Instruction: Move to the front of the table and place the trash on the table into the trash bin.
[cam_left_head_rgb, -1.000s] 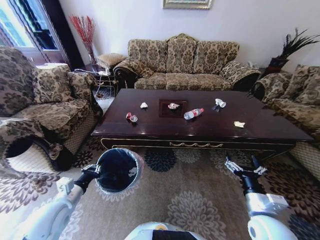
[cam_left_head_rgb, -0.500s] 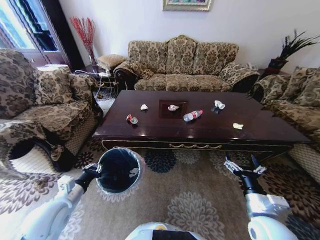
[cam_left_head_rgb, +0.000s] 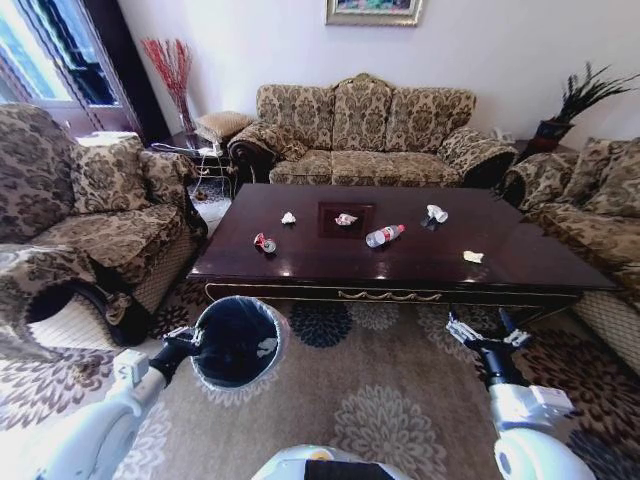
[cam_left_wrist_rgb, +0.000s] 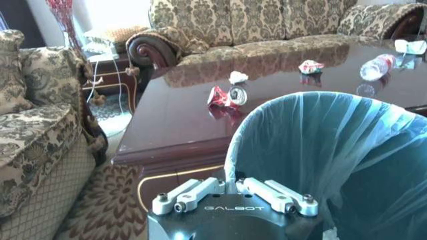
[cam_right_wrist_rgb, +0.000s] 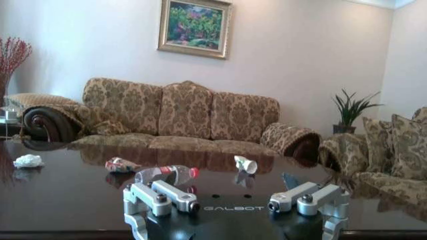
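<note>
Room: plain pale wall (cam_left_head_rgb: 500, 50) with a framed painting (cam_right_wrist_rgb: 195, 28). Patterned three-seat sofa (cam_left_head_rgb: 365, 130) against it, matching armchairs (cam_left_head_rgb: 90, 215) either side. Floral carpet (cam_left_head_rgb: 380, 390) covers the floor. Window (cam_left_head_rgb: 50, 50) at left, potted plant (cam_left_head_rgb: 585, 95) at right.

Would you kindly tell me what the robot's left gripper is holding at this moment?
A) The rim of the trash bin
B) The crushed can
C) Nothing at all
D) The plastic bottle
A: the left gripper is clamped on the rim of the trash bin, held above the carpet in front of the table, while the bottle and can lie on the tabletop.
</note>
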